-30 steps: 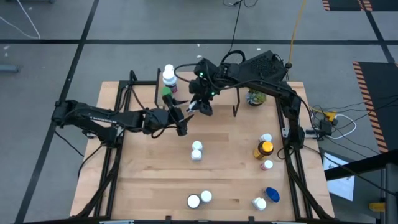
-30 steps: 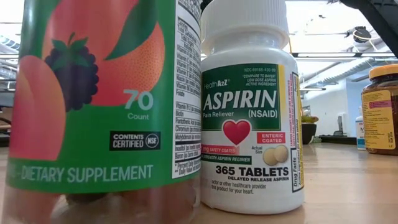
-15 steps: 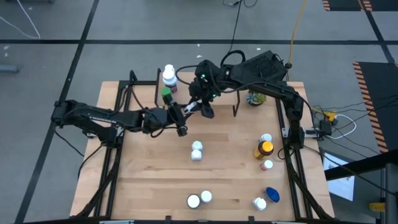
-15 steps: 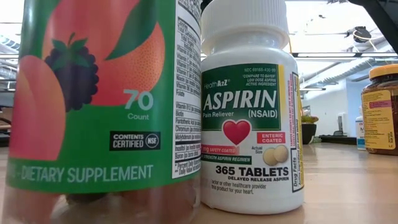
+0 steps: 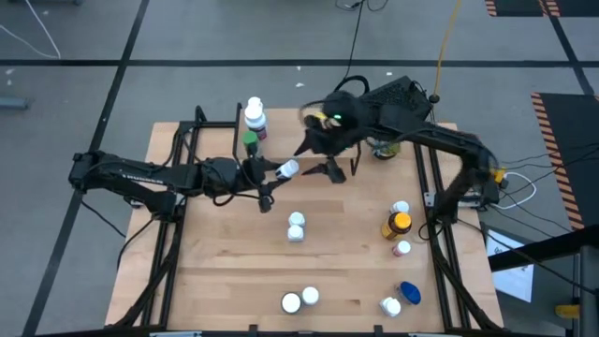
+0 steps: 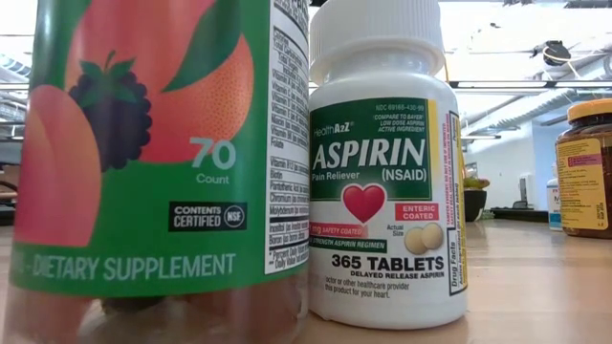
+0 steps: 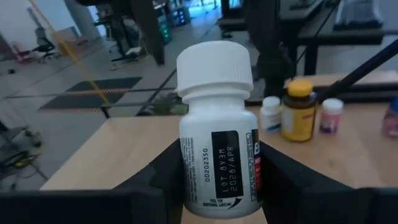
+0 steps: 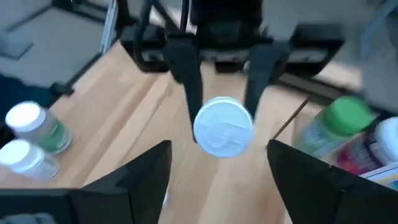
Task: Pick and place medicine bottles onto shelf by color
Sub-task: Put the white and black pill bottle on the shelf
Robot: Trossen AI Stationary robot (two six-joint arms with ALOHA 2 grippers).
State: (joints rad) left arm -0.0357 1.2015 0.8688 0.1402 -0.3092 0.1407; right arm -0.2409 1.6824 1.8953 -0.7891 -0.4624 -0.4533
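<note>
— Medicine bottles are sitting all over the tabletop (image 5: 356, 243). Which one are you holding?

— A white bottle (image 7: 219, 130) with a white ribbed cap. My left gripper (image 5: 271, 174) is clamping it, one finger (image 7: 160, 180) pressing on each side of its body, and I am holding it in the air near the middle of the table, beside the shelf (image 5: 220, 140).

— What is printed on it?

— A black panel is reading "LOT 8Y3M" and "2028/APR", with a number running beside it. The rest of the label is turning out of my sight.

— And your other arm?

— My right gripper (image 5: 323, 159) is hanging just past the bottle's cap, toward the table's far edge, jaws spread wide and holding nothing. Its camera is looking straight at the round white cap between my left fingers.

— What is standing on the shelf?

— A green-capped bottle (image 5: 251, 139) and a white-capped one with a pink label (image 5: 254, 114), side by side.

— Anything readable close to the low camera?

— Yes. A white bottle (image 6: 382, 172) is showing "HealthA2Z ASPIRIN (NSAID)", "Pain Reliever", "Enteric Coated" and "365 TABLETS" around a red heart. Beside it a green-labelled bottle (image 6: 153, 162) with pictured fruit is saying "70 Count" and "DIETARY SUPPLEMENT". I cannot tell whether they are touching.

— And the rest?

— An amber bottle (image 5: 397, 225) with a yellow cap is standing near the right edge among small white ones.
</note>
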